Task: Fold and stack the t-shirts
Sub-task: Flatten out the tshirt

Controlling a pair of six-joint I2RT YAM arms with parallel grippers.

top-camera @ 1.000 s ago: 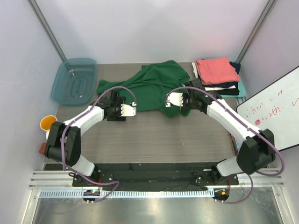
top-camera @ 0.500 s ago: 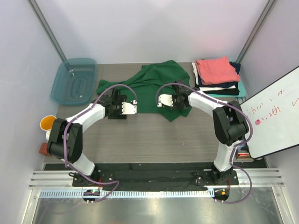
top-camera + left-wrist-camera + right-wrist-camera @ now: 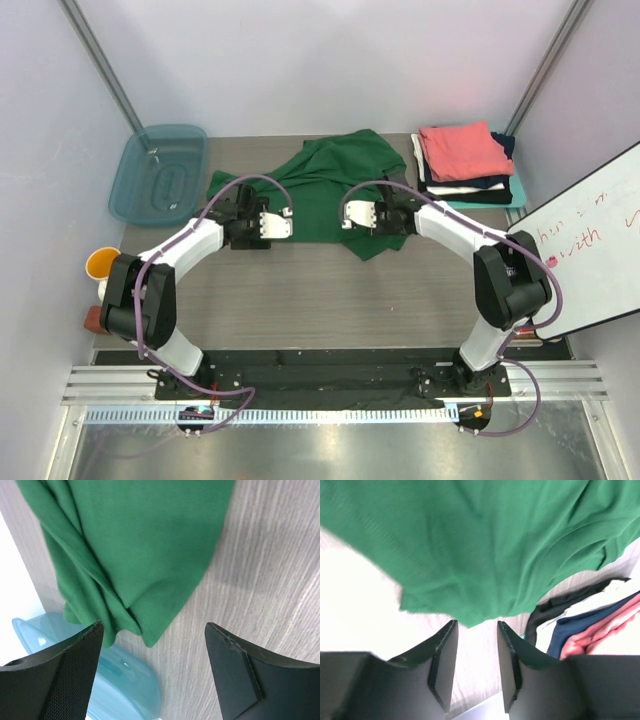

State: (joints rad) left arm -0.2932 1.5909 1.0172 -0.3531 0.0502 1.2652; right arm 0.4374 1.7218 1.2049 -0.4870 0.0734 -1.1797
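1. Grey wood-grain table [image 3: 300,290], enclosed by pale walls; both arms reach across it from the near edge.
2. Dark green t-shirt [image 3: 330,175]: unfolded, rumpled, lying at the far centre of the table, with creased folds bunched along its left side.
3. Folded stack [image 3: 465,160]: far right corner, coral shirt on top, with white, dark and teal layers beneath. It sits just beside the green shirt's right edge.
4. Left gripper [image 3: 272,228]: jaws wide apart, holding nothing, positioned at the shirt's near left edge.
5. Right gripper [image 3: 358,215]: jaws parted narrowly with nothing between them, positioned over the shirt's near right portion.
6. Teal tub [image 3: 160,175]: far left, just beside the shirt's left sleeve. Orange cup [image 3: 103,263]: left margin. Whiteboard [image 3: 590,250]: right side.
7. Step in hand, as judged: flattening the green shirt before any fold.
8. Handling advice:
   - Each gripper should pinch a single layer at an outer corner, not a bunched crease.
   - Both should draw outward together so the cloth spreads evenly.
   - The pull should stay clear of the stack, lest it topple.
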